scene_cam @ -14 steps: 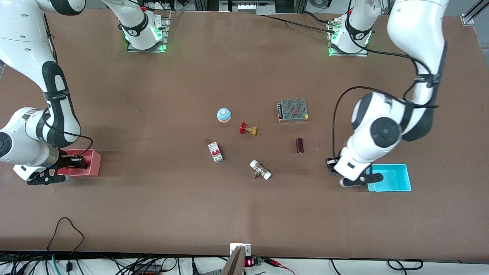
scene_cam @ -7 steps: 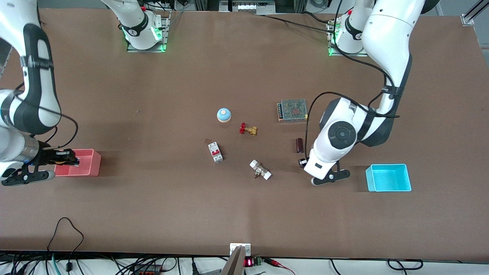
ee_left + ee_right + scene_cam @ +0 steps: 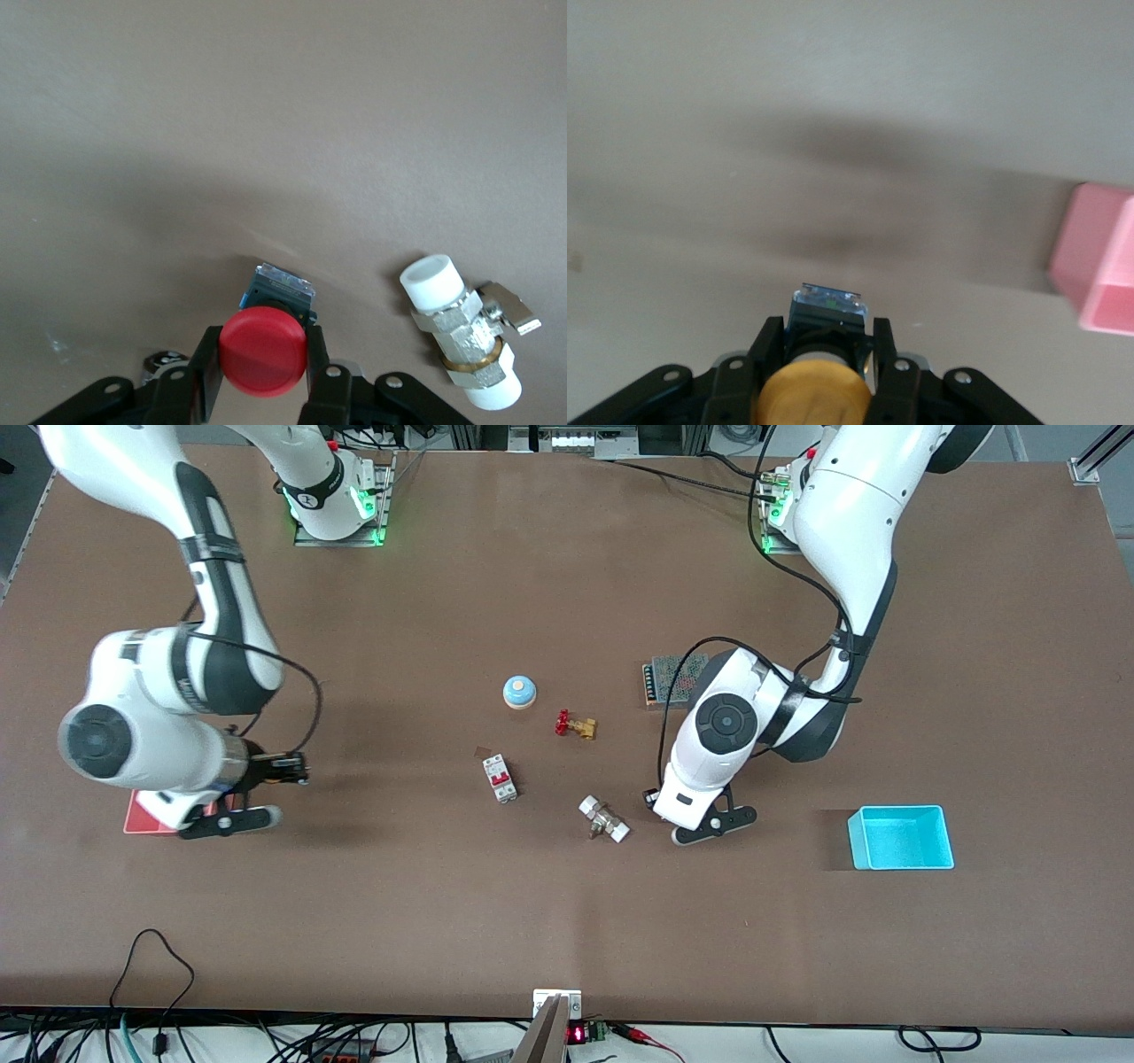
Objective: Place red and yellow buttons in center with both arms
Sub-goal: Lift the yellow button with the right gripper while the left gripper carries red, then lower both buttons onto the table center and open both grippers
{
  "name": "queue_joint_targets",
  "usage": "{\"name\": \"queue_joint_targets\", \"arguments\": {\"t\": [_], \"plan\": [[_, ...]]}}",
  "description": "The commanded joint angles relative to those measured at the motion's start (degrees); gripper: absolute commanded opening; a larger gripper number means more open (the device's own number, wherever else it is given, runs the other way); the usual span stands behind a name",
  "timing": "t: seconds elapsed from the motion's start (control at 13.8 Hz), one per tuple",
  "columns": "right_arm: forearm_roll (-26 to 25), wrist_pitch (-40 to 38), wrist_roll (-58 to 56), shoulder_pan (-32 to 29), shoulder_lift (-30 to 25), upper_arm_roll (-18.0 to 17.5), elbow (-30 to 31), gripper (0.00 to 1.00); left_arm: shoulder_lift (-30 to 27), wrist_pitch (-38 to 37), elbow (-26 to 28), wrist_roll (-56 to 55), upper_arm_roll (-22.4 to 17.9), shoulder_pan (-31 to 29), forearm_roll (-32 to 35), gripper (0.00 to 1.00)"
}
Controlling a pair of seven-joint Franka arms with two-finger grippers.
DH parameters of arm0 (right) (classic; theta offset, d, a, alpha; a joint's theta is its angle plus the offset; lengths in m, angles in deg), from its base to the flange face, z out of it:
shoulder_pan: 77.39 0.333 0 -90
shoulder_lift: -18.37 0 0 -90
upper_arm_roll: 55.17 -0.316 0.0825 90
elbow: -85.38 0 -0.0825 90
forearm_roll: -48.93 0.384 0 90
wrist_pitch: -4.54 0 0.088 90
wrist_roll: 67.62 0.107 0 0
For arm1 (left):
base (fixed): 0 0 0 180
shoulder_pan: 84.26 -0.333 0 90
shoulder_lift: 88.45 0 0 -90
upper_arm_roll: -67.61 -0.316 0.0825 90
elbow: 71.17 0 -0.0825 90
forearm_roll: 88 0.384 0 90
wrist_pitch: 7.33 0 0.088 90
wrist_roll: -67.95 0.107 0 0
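Note:
My left gripper (image 3: 656,795) is shut on the red button (image 3: 263,348); the wrist view shows its round red cap between the fingers (image 3: 209,367). It hangs over the middle of the tabletop (image 3: 567,886), beside a white-capped brass fitting (image 3: 604,819). My right gripper (image 3: 295,767) is shut on the yellow button (image 3: 815,397), whose black body shows between the fingers (image 3: 883,350). It is over bare table between the pink bin (image 3: 140,816) and the middle. Both buttons are hidden under the hands in the front view.
A light-blue dome (image 3: 519,691), a brass valve with a red handwheel (image 3: 574,725), a white-and-red circuit breaker (image 3: 500,778) and a mesh-topped box (image 3: 666,676) lie around the middle. A cyan bin (image 3: 902,838) stands toward the left arm's end.
Both arms have swung from their bins toward the middle of the table, each carrying its button. The left arm now covers the dark cylinder and part of the mesh-topped box.

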Motion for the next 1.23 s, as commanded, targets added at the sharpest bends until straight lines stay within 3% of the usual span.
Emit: {"name": "queue_joint_targets", "arguments": {"t": [0.0, 0.29, 0.65, 1.16], "plan": [[0.88, 2.17, 3.31, 3.88, -1.15, 0.66, 4.63, 0.24, 1.8, -0.27, -1.99, -1.29, -0.63, 1.58, 0.21, 0.23], [0.97, 14.28, 4.45, 5.47, -2.02, 0.57, 14.82, 0.24, 1.98, 0.44, -1.99, -1.2, -0.63, 1.58, 0.39, 0.51], [0.88, 18.8, 12.1, 6.17, -0.18, 0.57, 15.72, 0.24, 0.23, 0.26, -3.22, -0.76, -1.25, 0.79, 0.74, 1.0], [0.71, 22.93, 11.24, 6.44, 2.81, 0.66, 15.9, 0.25, -8.29, -6.14, -2.78, 3.1, -1.42, -5.71, 0.92, 1.0]]}}
